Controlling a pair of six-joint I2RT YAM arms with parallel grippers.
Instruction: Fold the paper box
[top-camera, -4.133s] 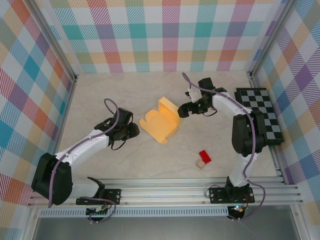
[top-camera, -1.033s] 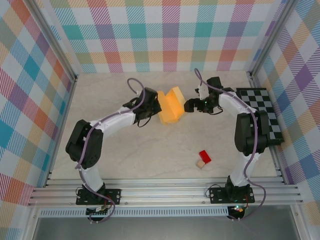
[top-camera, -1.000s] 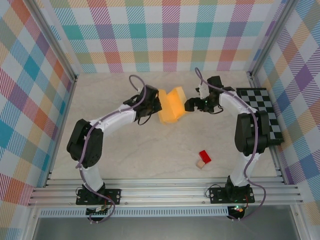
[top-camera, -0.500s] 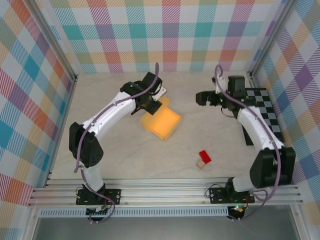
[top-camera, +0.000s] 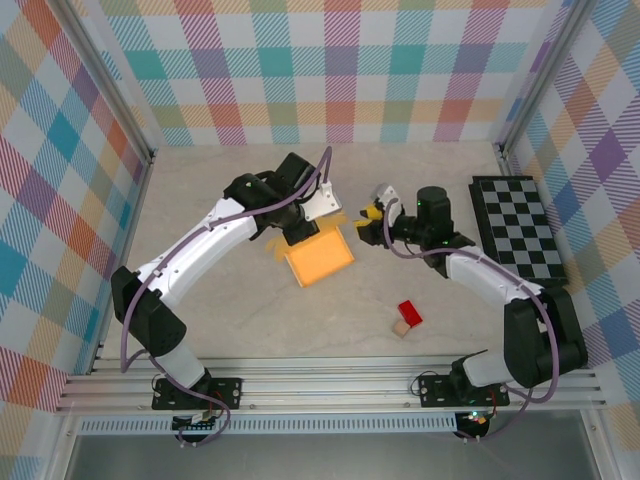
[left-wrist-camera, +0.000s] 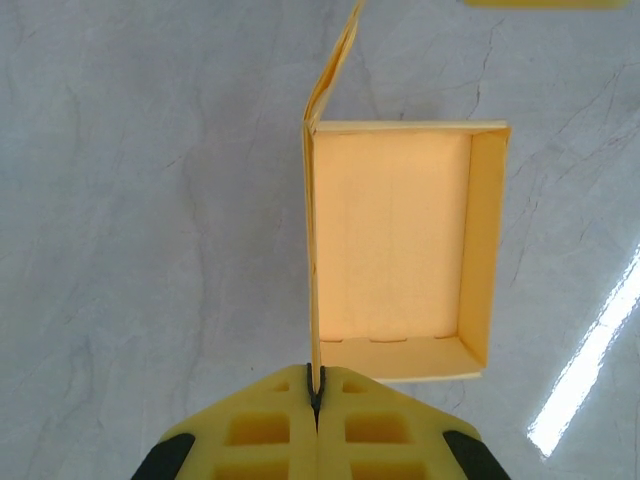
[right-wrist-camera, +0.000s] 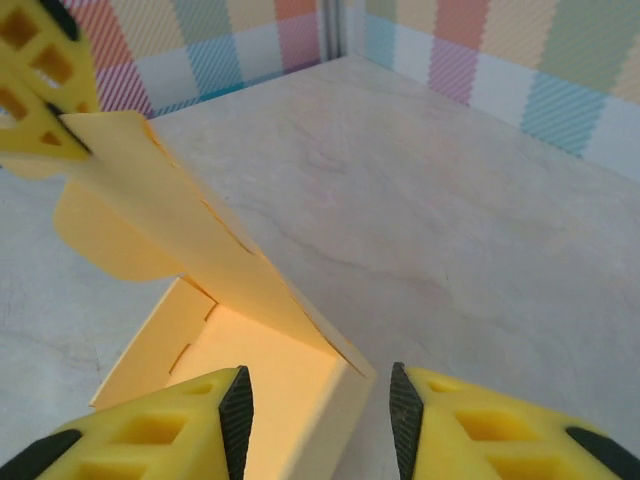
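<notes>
The paper box (top-camera: 320, 262) is a pale orange open tray lying mid-table. In the left wrist view the paper box (left-wrist-camera: 390, 240) shows its floor and low walls, with one tall flap standing on edge. My left gripper (left-wrist-camera: 315, 388) is shut on that flap's top edge, and from above the left gripper (top-camera: 303, 232) hangs over the box's back-left side. My right gripper (top-camera: 368, 222) sits at the box's right corner. Seen from the right wrist, the right gripper (right-wrist-camera: 320, 410) is open, its jaws straddling a corner wall of the box (right-wrist-camera: 270, 370) without touching it.
A small red block with a tan cube (top-camera: 408, 314) lies on the near right of the table. A black-and-white checkered board (top-camera: 520, 230) lies along the right wall. Plaid walls close off the back and both sides.
The right arm rose by the box's right corner, and its jaws narrowed. The left arm shifted the box slightly nearer, still gripping the flap.
</notes>
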